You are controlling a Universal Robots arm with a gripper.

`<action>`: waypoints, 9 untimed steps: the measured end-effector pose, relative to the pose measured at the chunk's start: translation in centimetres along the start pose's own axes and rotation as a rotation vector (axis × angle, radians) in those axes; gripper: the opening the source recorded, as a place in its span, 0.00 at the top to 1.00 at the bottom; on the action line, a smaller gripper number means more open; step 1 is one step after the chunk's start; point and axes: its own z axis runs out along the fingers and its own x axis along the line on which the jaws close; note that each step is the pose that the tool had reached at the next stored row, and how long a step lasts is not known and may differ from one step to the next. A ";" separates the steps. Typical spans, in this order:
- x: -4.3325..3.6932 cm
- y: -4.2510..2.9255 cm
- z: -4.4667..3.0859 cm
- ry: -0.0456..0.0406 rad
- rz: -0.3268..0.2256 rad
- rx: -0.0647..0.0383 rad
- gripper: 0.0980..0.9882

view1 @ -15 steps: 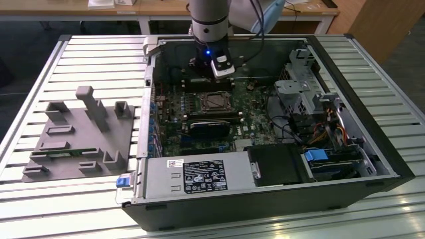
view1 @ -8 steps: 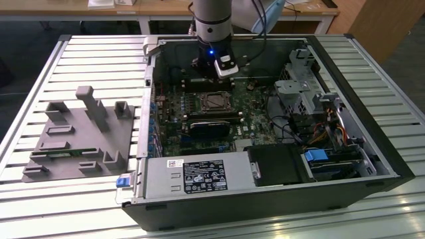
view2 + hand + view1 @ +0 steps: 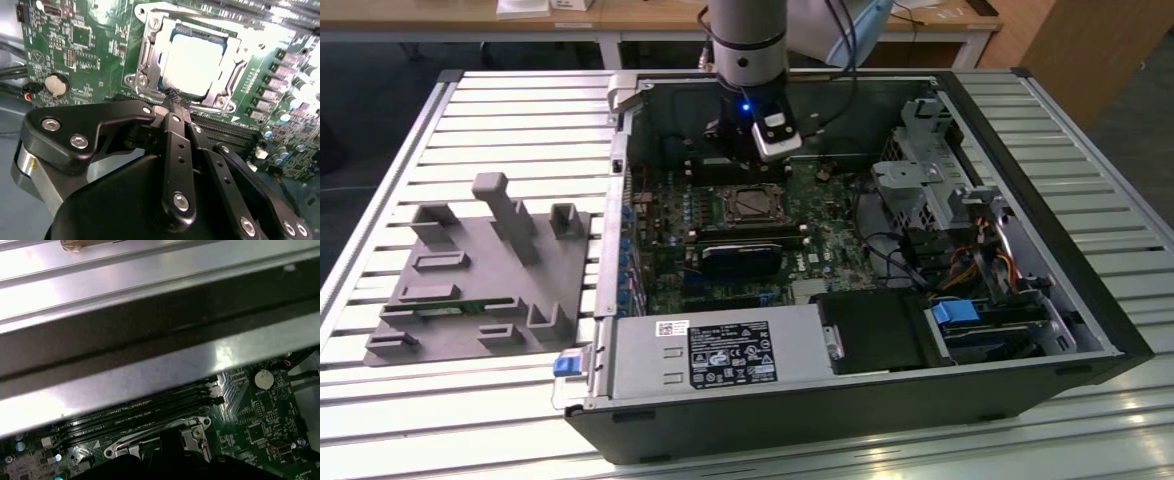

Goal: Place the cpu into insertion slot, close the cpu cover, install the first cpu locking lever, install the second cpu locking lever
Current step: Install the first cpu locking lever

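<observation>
We see the silvery square cpu (image 3: pixel 194 64) seated under the thin silver-framed cpu cover (image 3: pixel 150 55); the black gripper's (image 3: pixel 172 102) fingers sit closed, empty, at the socket's edge; levers' state unclear.

My arm (image 3: pixel 750 40) is a grey cylinder with a blue light; my gripper (image 3: pixel 172 107) is matte black, its linkages studded with silver screws.

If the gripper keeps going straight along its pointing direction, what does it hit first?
Likely the near edge of the cpu cover, which lies closed over the cpu. The gripper tips sit just short of that frame in the second wrist view; depth is unclear, so contact may already be close.
</observation>
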 end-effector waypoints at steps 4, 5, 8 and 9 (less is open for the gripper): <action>-0.20 -0.63 -0.07 -0.0001 -0.003 0.001 0.99; -0.25 -0.77 -0.09 -0.0002 -0.003 0.001 0.99; -0.35 -1.10 -0.15 -0.0022 -0.006 0.008 0.99; -0.38 -1.16 -0.18 -0.0035 -0.007 0.012 0.99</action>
